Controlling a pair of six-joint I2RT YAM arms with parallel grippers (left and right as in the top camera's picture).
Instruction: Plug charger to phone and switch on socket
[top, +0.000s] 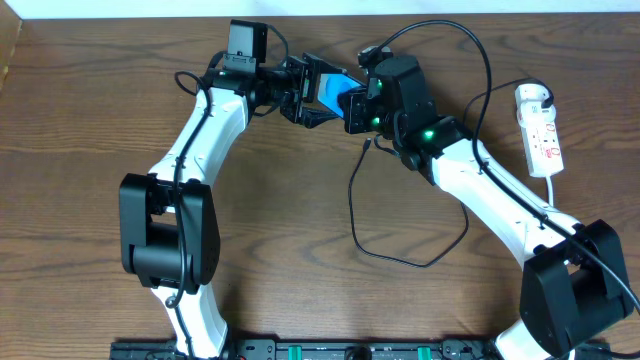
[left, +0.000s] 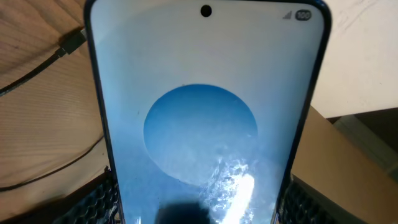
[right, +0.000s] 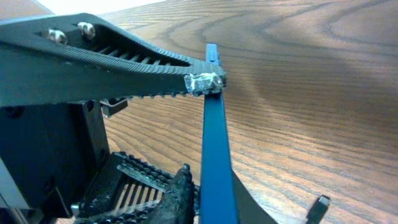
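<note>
The phone (top: 334, 92), blue-screened, is held off the table at the back middle between both grippers. My left gripper (top: 312, 95) is shut on its long edges, and its screen fills the left wrist view (left: 199, 93). My right gripper (top: 355, 105) is shut on the phone's other end, seen edge-on in the right wrist view (right: 212, 124). The charger's black cable (top: 352, 200) loops loose on the table. Its plug tip (left: 73, 41) lies free on the wood, also showing in the right wrist view (right: 318, 209). The white socket strip (top: 542, 135) lies at the far right with the white adapter (top: 530, 95) at its far end.
The wooden table (top: 100, 200) carries nothing else. The cable loop reaches toward the front middle (top: 400, 260), under the right arm. The left gripper's toothed finger (right: 124, 56) crosses the top of the right wrist view.
</note>
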